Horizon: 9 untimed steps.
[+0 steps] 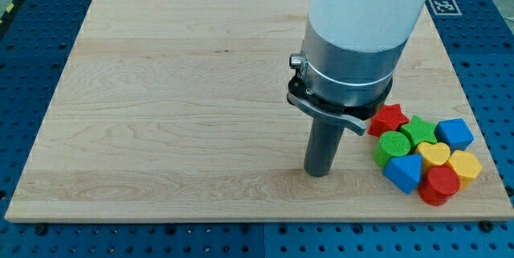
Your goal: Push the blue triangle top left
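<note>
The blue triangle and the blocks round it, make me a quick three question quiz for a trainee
1. True or false: my tip touches the blue triangle.
2. Which block lies directly toward the view's top from the blue triangle? A) green cylinder B) blue cube C) red star
3. Fill in: the cluster sits near the wooden board's bottom ____ corner in the view.

Key: 1 false, bare board shows between them, the tip being to the view's left of the cluster. 2 A. 3 right.
</note>
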### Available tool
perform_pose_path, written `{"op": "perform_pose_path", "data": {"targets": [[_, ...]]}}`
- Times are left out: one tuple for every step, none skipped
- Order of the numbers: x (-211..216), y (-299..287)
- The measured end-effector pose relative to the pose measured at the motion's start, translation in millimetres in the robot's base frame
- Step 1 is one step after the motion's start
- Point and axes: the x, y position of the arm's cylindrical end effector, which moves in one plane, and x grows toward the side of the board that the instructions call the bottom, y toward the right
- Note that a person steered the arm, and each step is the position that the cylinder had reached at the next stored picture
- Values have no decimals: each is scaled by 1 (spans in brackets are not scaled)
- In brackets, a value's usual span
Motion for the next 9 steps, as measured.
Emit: {"op": "perform_pose_path", "data": {"targets": [[27,9],[48,34],[49,70],[48,106],[48,116],[48,116],[45,116],[36,116],[33,116]]}}
